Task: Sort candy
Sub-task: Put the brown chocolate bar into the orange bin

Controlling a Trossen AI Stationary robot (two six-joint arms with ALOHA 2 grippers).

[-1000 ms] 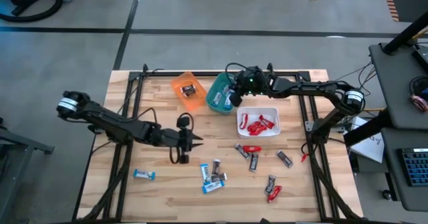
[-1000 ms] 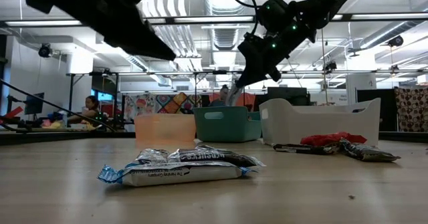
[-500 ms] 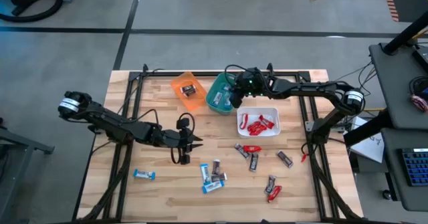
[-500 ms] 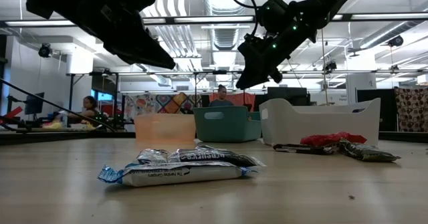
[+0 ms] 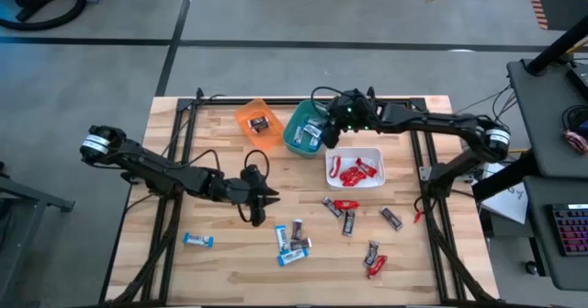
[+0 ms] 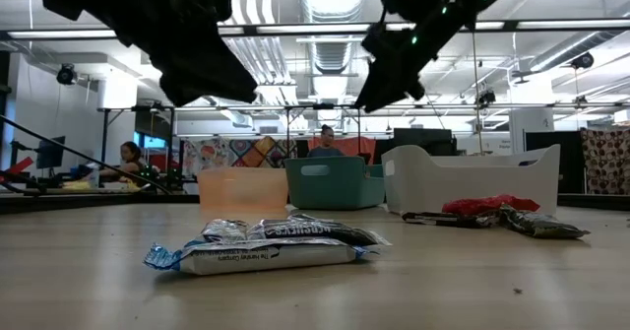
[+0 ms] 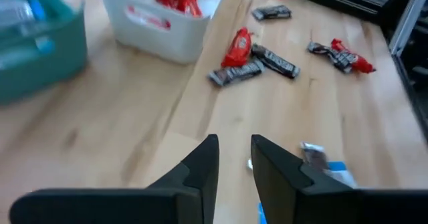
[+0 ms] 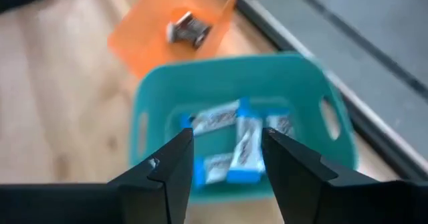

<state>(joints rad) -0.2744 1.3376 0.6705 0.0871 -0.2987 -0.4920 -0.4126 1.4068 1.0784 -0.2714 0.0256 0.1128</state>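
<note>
High view: right tool (image 5: 322, 135) part open over teal bin (image 5: 296, 141).

Wrapped candy (image 5: 347, 218) scattered on table

Left claw (image 5: 266, 198) at the end of a long, low-stretched arm, fingers (image 7: 204, 160) a narrow gap apart, nothing between. Right claw (image 5: 317, 135) on an arm reaching across from the far side, fingers (image 8: 175, 162) part open, empty, pointing down.

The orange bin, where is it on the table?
In the high view the orange bin sits at the table's far edge, just left of the teal bin.
</note>
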